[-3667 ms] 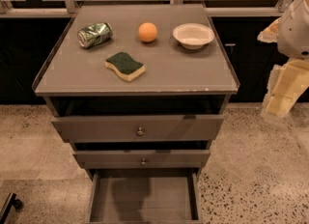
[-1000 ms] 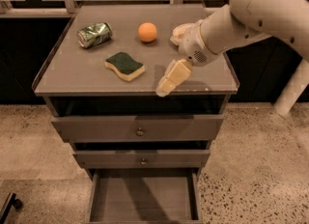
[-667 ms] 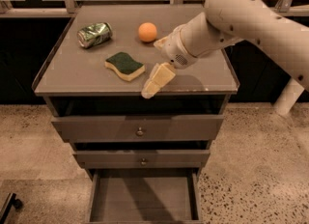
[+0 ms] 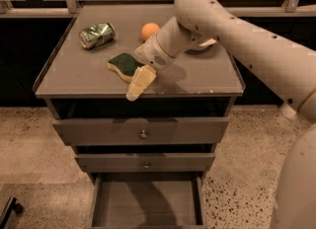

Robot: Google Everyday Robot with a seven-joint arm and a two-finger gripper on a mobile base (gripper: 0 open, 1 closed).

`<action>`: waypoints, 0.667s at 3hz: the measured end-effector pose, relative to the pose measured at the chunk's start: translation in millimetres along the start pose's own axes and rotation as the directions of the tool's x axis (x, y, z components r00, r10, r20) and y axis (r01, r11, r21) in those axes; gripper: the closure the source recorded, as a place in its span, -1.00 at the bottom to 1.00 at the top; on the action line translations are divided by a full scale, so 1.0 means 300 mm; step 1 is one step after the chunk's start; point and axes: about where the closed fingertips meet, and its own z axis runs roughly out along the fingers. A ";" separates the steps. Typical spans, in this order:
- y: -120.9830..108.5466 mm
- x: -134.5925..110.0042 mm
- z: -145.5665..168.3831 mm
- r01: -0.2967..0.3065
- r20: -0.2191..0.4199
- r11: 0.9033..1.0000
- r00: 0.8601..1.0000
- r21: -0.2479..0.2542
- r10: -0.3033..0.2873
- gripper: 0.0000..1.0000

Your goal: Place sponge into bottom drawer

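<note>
The sponge [image 4: 122, 65], dark green on top with pale yellow foam beneath, lies on the grey cabinet top [image 4: 79, 77] left of centre. My gripper [image 4: 138, 84] hangs over the front edge of the top, just right of and in front of the sponge, close to or touching its right end. The arm reaches in from the upper right. The bottom drawer [image 4: 147, 204] stands pulled out at the foot of the cabinet, and its grey floor is bare.
A crushed can [image 4: 97, 34] lies at the back left of the top and an orange ball [image 4: 149, 30] at the back centre. A bowl [image 4: 206, 45] is mostly hidden behind my arm. Two upper drawers with round knobs [image 4: 143, 134] are slightly ajar.
My arm has swung in from the right and moved left across the cabinet top, bringing the gripper next to the sponge. The sponge, can and ball have not moved.
</note>
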 end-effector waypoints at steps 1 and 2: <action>-0.041 -0.027 0.069 0.018 -0.018 0.999 1.000 -0.036 -0.019 -1.00; -0.043 -0.037 0.074 0.022 -0.016 0.999 1.000 -0.038 -0.022 -0.64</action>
